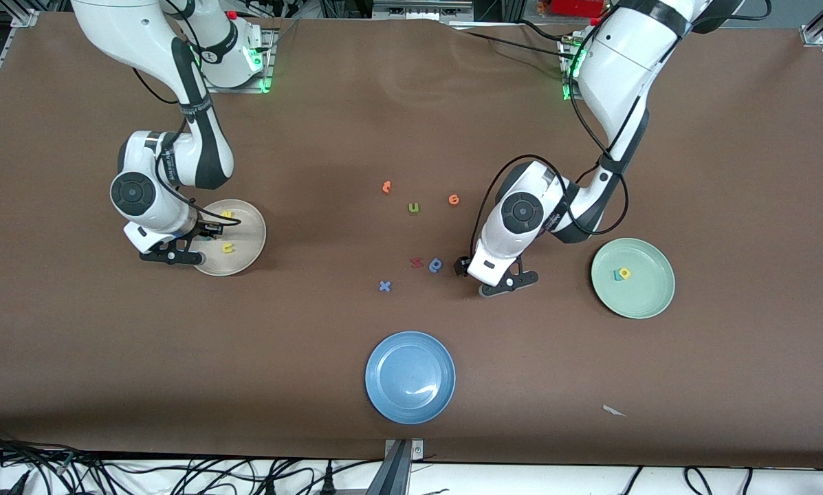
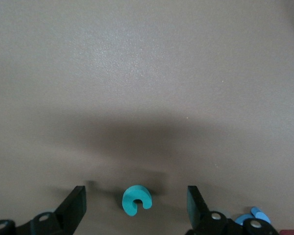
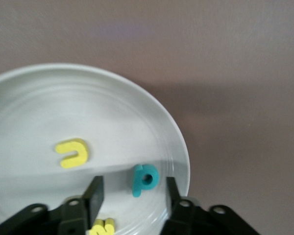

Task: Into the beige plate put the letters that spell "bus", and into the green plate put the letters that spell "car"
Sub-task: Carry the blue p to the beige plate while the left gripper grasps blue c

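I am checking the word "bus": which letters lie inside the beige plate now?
In the beige plate lie a yellow "u", a teal "b" between the right gripper's open fingers, and a yellow letter partly covered by the gripper, so its shape is unclear.

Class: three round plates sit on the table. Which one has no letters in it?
The blue plate, nearest the front camera. The beige plate and the green plate each hold foam letters.
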Robot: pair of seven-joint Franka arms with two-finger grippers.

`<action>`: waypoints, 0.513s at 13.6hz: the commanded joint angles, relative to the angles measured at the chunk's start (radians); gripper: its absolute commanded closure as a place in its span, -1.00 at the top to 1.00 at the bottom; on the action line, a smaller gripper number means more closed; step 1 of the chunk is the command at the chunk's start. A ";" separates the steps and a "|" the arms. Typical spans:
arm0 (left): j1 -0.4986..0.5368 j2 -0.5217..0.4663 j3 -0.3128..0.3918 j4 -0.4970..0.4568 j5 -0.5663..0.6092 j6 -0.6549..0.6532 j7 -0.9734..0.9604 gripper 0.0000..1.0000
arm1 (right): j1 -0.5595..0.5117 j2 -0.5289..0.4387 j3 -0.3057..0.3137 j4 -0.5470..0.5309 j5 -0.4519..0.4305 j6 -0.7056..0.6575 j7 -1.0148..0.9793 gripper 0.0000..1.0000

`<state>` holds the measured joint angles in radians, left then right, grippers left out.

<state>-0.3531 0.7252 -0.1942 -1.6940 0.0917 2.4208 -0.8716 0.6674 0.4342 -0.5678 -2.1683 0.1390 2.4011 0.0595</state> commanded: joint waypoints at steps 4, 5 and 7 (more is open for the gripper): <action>-0.021 0.017 0.007 0.025 0.029 -0.040 -0.027 0.62 | 0.008 -0.106 0.006 0.230 0.008 -0.382 -0.029 1.00; -0.026 0.019 0.007 0.025 0.029 -0.040 -0.027 0.56 | 0.006 -0.106 0.005 0.289 0.008 -0.454 -0.029 1.00; -0.027 0.020 0.009 0.027 0.028 -0.040 -0.027 0.48 | 0.004 -0.124 0.003 0.387 0.007 -0.542 -0.015 1.00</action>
<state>-0.3671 0.7333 -0.1951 -1.6938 0.0953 2.3983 -0.8762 0.6771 0.3144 -0.5660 -1.8673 0.1390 1.9329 0.0518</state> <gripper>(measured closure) 0.229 0.000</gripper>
